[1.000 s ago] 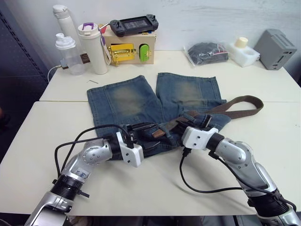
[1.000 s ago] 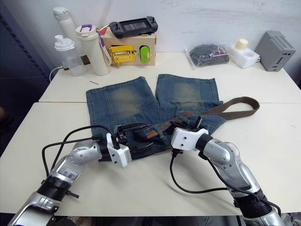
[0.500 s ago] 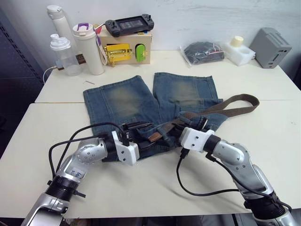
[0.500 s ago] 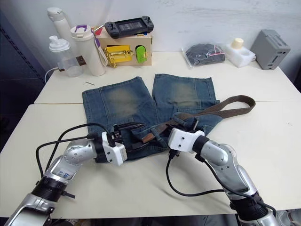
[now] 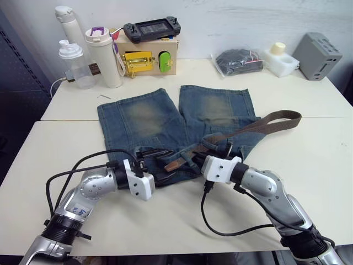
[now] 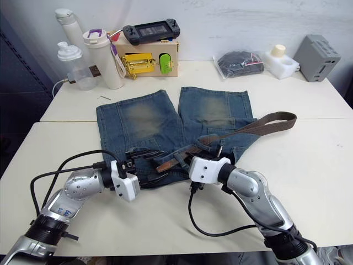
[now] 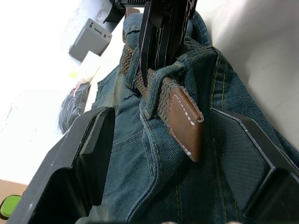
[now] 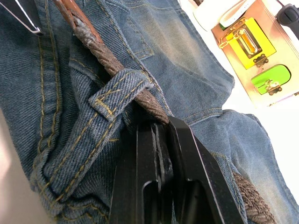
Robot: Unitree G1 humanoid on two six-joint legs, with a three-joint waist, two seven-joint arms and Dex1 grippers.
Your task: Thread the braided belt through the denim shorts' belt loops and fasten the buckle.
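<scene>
The denim shorts [image 5: 165, 118] lie flat mid-tabletop [image 5: 342, 160] with the braided belt [image 5: 259, 122] partly fed along the waistband, its leather tip poking out of one of the belt loops [image 7: 161, 77] and the rest trailing off toward 2 o'clock. The left gripper [image 7: 163, 140] has its fingers spread wide around that tip, gripping nothing, while the right gripper [image 8: 156, 135] is pinched closed on the belt just behind that same loop. My guess at the risk: if the right pulls back or the left misses its grab, the tip slides back out, and the waistband looks ready to bunch.
</scene>
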